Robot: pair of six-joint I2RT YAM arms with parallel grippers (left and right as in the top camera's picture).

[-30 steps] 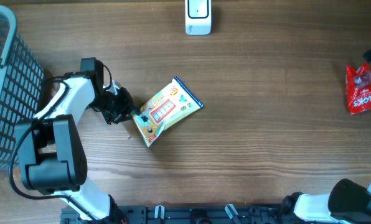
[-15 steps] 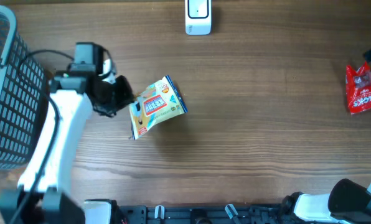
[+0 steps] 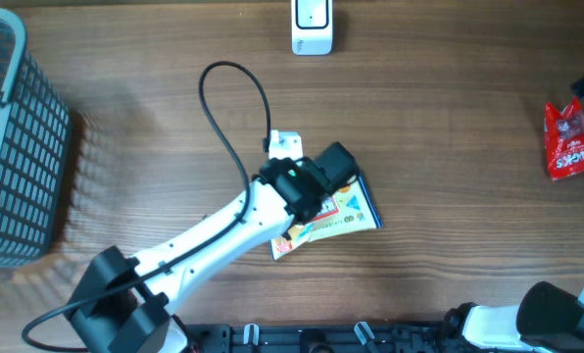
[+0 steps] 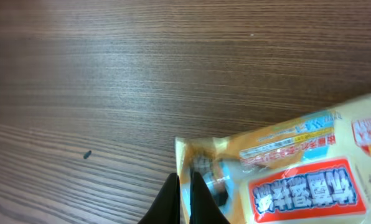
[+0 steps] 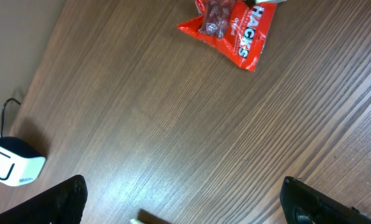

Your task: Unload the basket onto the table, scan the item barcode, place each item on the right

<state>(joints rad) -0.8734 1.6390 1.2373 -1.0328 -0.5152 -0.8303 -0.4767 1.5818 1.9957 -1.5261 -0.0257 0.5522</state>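
Tightly pinched — snack packet [image 4: 285, 180] edge in left jaws.

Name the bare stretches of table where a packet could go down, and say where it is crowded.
Bare wood lies between the scanner and the red packet, and between the basket and the cable loop. Crowded: centre front, where the left arm holds the yellow packet.

Yellow plastic snack packet [image 3: 343, 218] below the white box-shaped scanner [image 3: 312, 29], half hidden under the white left arm [image 3: 223, 230], print blurred
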